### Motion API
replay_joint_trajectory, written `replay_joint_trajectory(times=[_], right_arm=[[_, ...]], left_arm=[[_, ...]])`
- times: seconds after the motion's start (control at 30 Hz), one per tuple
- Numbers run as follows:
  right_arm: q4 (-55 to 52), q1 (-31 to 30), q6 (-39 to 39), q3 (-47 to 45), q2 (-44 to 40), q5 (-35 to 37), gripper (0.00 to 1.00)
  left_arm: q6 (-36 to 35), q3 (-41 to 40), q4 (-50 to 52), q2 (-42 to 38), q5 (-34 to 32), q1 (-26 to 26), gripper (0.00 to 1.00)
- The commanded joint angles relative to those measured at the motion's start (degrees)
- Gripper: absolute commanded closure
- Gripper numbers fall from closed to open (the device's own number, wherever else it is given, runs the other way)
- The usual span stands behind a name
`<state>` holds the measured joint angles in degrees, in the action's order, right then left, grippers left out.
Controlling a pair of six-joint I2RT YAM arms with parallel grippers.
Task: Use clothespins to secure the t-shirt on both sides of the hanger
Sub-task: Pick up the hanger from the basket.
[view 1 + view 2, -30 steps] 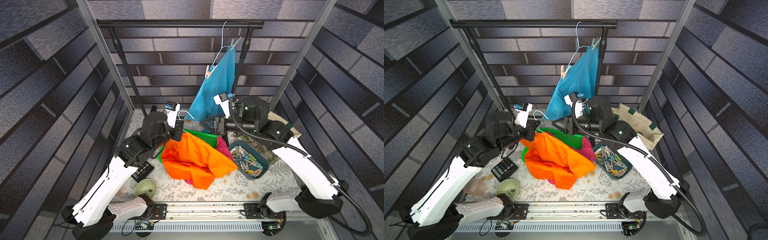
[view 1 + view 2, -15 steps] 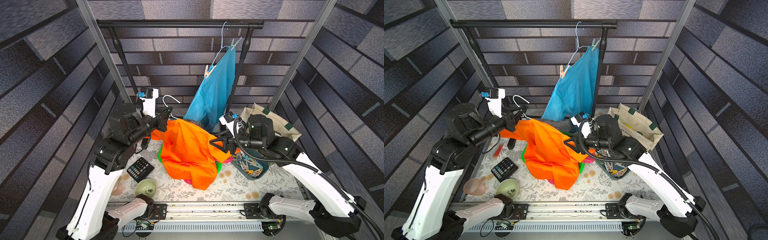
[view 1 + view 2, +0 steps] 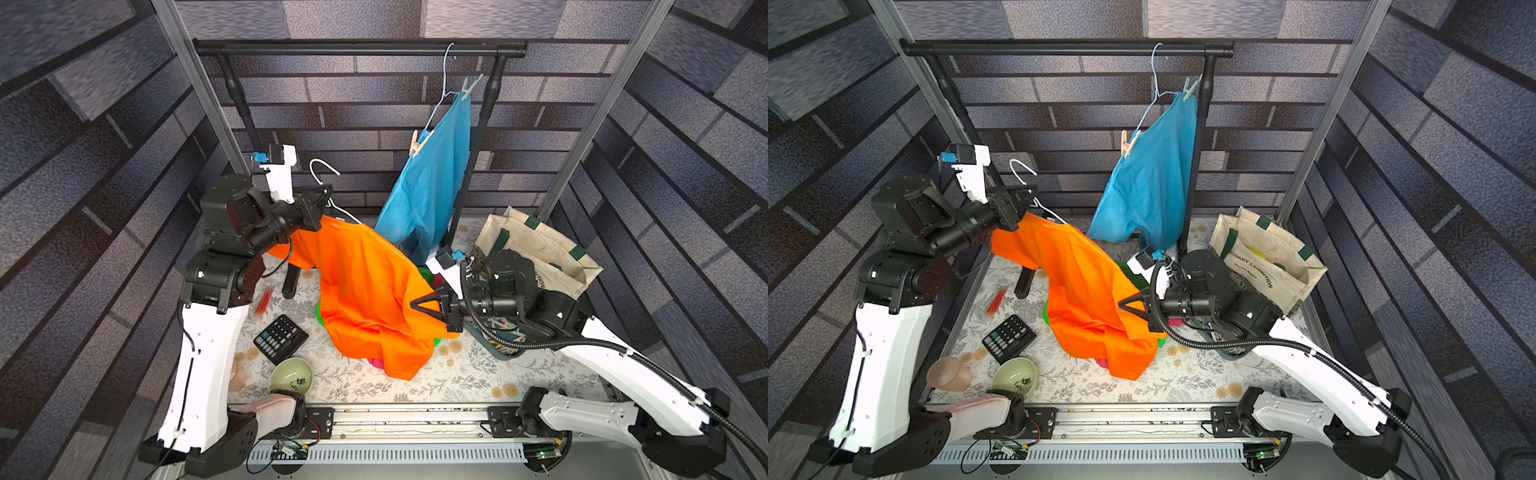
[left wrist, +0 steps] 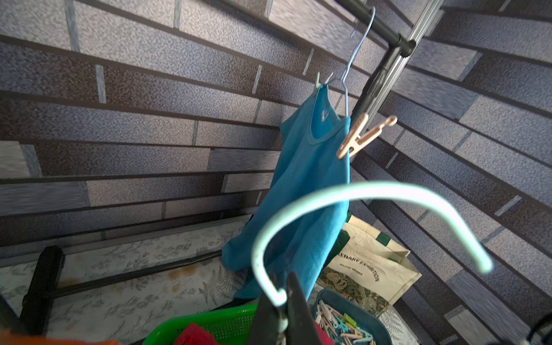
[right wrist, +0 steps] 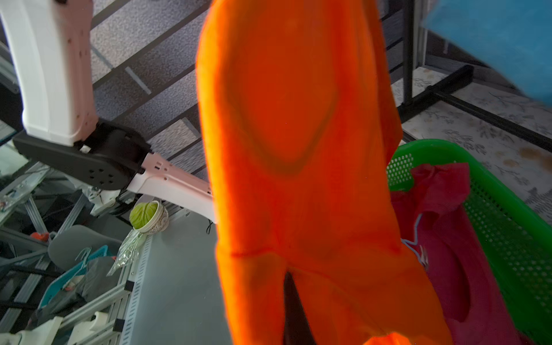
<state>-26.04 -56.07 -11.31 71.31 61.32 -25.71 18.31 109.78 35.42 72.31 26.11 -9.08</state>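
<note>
So the left tool [image 3: 325, 196] is pinched shut on the pale hanger [image 4: 373, 187], right at the base of the hook, and holds it up off the worktop [image 3: 457, 378]. The orange shirt [image 3: 365, 282] is draped on that hanger and sags down over the green basket [image 5: 513, 245]. The right tool [image 3: 417, 306] is closed too, with its jaws clamped on a fold at the shirt's low side. I can't tell if that fold is sleeve or hem. The clothespins [image 4: 340, 327] sit piled in the dark bin [image 4: 375, 324], just beside the basket and mostly under the right arm in both top views. The blue shirt [image 3: 432, 187] hangs from the rail [image 3: 353, 49] with a peach pin [image 3: 415, 143] on one shoulder and a mint pin [image 3: 469, 85] on the other.
</note>
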Motion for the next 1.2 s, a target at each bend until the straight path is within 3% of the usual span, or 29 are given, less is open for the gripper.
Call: replay_joint_trajectory(times=[0.0, 0.13, 0.17, 0.23, 0.3, 0.4, 0.5, 0.6, 0.7, 0.83, 0.9, 1.0, 1.17], right_arm=[[-0.42, -5.75, 1.68, -0.19, 1.01, 2.05, 1.0], [2.75, -9.8, -0.76, -2.42, 3.36, 2.42, 1.0], [3.77, -10.49, -1.36, -3.12, 4.03, 2.55, 0.95], [5.53, -10.95, -2.84, -3.85, 4.77, 3.12, 0.73], [6.33, -10.9, -3.03, -3.98, 4.0, 3.78, 0.6], [1.7, -10.9, 0.82, -0.85, 0.62, 7.24, 0.47], [-4.16, -10.9, 5.33, 3.16, -3.8, 12.88, 0.42], [-7.78, -10.83, 8.01, 4.96, -8.95, 21.59, 0.4], [-11.26, -10.81, 7.34, 4.82, -12.68, 35.98, 0.4], [-19.07, -10.63, 2.03, 3.67, -13.59, 58.33, 0.47], [-22.76, -9.72, -1.77, 2.65, -12.71, 64.61, 0.51], [-25.37, -4.72, -7.24, -0.3, -11.02, 61.13, 0.54], [-25.87, 12.17, -13.75, -7.29, -4.83, 39.59, 0.62]], left_arm=[[6.71, 8.55, -6.24, 5.01, 6.76, 2.78, 1.0], [8.32, 19.58, -3.47, 12.07, 11.14, 3.37, 1.0], [8.96, 21.5, -3.36, 13.26, 12.78, 3.28, 1.0], [9.47, 24.46, -2.7, 14.54, 13.93, 2.65, 1.0], [8.45, 26.32, -1.41, 14.65, 14.2, 1.79, 1.0], [8.15, 28.1, -1.58, 14.3, 16.28, 2.04, 1.0], [8.89, 34.74, -0.4, 16.08, 18.92, 3.61, 1.0], [15.22, 35.48, -7.36, 15.56, 21.19, 7.96, 1.0], [20.18, 36.37, -13.36, 15.36, 22.86, 11.35, 1.0], [19.98, 37.86, -13.49, 15.01, 23.98, 11.68, 1.0], [18.05, 36.54, -11.74, 14.4, 24.45, 10.63, 1.0], [12.79, 32.47, -6.91, 13.31, 23.32, 8.05, 1.0], [7.93, 15.44, -7.01, 7.78, 20.92, 4.9, 1.0]])
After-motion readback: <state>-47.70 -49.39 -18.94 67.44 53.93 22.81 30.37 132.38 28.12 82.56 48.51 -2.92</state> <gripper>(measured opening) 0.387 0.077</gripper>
